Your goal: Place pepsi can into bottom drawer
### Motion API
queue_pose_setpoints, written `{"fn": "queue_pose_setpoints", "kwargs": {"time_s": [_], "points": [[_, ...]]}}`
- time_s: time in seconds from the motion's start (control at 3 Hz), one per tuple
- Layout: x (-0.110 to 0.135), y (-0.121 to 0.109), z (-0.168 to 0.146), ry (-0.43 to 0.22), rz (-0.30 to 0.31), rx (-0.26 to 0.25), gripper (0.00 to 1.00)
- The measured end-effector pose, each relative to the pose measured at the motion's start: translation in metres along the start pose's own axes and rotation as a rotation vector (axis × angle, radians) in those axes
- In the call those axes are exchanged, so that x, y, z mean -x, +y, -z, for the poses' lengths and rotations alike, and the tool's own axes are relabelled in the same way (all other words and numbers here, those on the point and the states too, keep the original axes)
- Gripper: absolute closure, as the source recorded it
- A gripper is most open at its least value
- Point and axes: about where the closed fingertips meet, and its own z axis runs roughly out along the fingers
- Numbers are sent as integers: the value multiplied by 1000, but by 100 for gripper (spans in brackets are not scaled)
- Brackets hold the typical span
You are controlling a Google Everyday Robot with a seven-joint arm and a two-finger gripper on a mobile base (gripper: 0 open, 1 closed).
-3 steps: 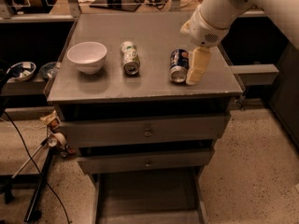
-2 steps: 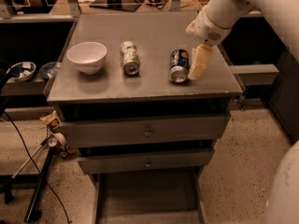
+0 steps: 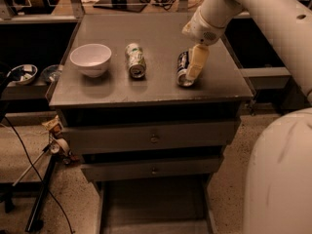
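- Right now the end effector [image 3: 191,72] is low over the right part of the desk [image 3: 146,28], at the end of the white arm [image 3: 253,6] that reaches in from the upper right corner.
- Whether the end effector is open or closed cannot be told from this view. Its pale end runs along the right side of the pepsi can and overlaps it slightly.
- Directly at the end effector's left in the view, the pepsi can [image 3: 181,65] lies on its side on the desk, one silver end turned toward the camera.
- Farther left of the end effector, and apart from the pepsi can, a green-and-white can [image 3: 135,60] also lies on its side, pointing lengthwise toward the camera.
- Farthest left of the end effector, a white bowl [image 3: 90,58] stands upright near the desk's left edge.
- Below the end effector, on the desk's front, the two upper drawers [image 3: 154,139] show their fronts, each with a small round knob.
- Well below the end effector, at floor level, the bottom drawer [image 3: 153,204] is pulled out toward the camera, a shallow grey tray with raised side walls.
- Down and to the right of the end effector, the robot's rounded white body [image 3: 278,174] fills the lower right corner.
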Motion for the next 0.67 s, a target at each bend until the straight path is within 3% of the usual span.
{"fn": "queue_pose_setpoints", "kwargs": {"time_s": [0.33,0.67], "points": [[-2,10,-15,-26,-23,38,0],[-2,10,-15,-26,-23,38,0]]}}
